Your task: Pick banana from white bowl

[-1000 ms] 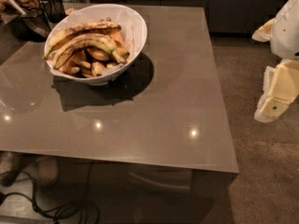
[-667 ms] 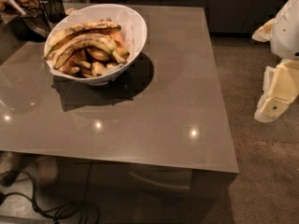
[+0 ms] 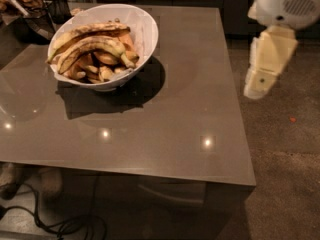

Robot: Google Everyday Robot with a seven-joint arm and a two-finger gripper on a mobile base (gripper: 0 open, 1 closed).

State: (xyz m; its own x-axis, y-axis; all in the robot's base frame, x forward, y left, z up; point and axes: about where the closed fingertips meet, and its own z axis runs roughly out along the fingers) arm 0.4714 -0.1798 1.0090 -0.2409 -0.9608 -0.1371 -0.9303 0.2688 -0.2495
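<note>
Tabletop (image 3: pixel 170 124): glossy grey-brown, fills most of frame.
Bowl (image 3: pixel 144 30): white, upper left, on tabletop, heaped with fruit.
Arm (image 3: pixel 287 4): upper right, past tabletop edge, over floor; cream link hangs down, slanting left.
End effector (image 3: pixel 256 84): at link's lower end, well apart from bowl; fully open.
Banana (image 3: pixel 97 45): curved, atop heap in bowl.

Speckled banana (image 3: pixel 95 46) in white bowl (image 3: pixel 146 30) on table (image 3: pixel 190 109); hand (image 3: pixel 258 80) beyond table's right edge
</note>
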